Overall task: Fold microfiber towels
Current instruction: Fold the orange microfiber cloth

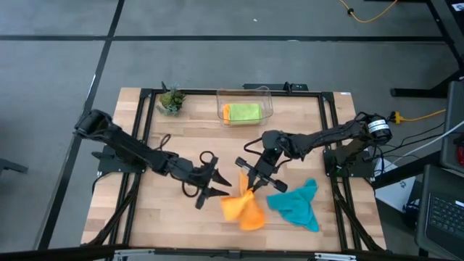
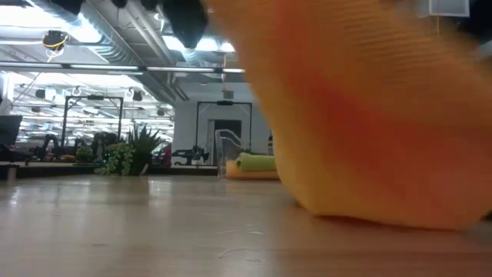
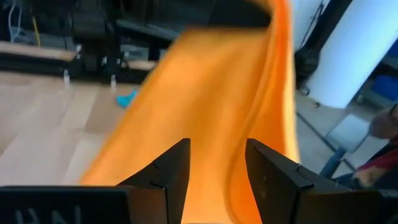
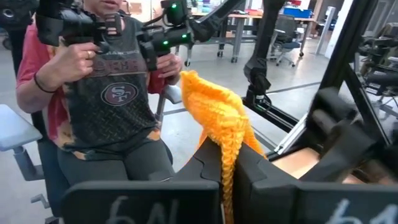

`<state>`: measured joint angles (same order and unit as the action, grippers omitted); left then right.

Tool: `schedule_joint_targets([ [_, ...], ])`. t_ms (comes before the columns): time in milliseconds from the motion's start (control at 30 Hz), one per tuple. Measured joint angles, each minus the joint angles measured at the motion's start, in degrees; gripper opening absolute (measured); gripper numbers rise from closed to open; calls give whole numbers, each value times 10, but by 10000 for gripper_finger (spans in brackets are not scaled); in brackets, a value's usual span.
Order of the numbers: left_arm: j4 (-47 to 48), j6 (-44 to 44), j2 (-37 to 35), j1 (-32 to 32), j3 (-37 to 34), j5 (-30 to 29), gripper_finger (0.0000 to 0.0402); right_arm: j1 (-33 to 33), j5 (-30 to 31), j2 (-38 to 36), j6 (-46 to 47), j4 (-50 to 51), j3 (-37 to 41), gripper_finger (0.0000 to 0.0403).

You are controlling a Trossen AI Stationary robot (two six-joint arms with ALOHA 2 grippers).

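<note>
Right gripper [image 1: 249, 190] pinches the soft orange microfiber towel [image 1: 243, 209] at its top corner in the frame's lower centre, while the open left gripper [image 1: 223, 187] waits just left of it.

Four towels showed in the high view: two orange towels [image 1: 244, 209], one teal towel [image 1: 297, 204] and one green towel [image 1: 243, 112]. The second orange one could be made out in the clear bin. There was one clear bin [image 1: 245, 96], one plant [image 1: 172, 100] and one counter [image 1: 181, 145]. Two arms worked there, the left arm [image 1: 138, 152] and the right arm [image 1: 319, 138]. One person [image 4: 99, 93] sat beyond the counter.
</note>
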<state>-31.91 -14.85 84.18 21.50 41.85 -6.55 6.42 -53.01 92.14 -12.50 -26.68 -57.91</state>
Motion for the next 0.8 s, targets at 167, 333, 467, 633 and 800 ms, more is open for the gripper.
schedule_joint_targets([
  [167,-6,-26,29,0,0,20,147,-6,0,0,0,0,0,7],
  [333,-6,-45,28,1,0,79,147,-7,0,0,0,22,0,8],
  [467,-18,-46,24,4,0,132,147,-7,17,0,0,66,0,8],
  [633,7,-87,25,8,0,176,147,-7,74,0,-1,95,0,8],
  [800,77,-142,25,16,0,169,147,-7,85,0,-16,93,0,8],
])
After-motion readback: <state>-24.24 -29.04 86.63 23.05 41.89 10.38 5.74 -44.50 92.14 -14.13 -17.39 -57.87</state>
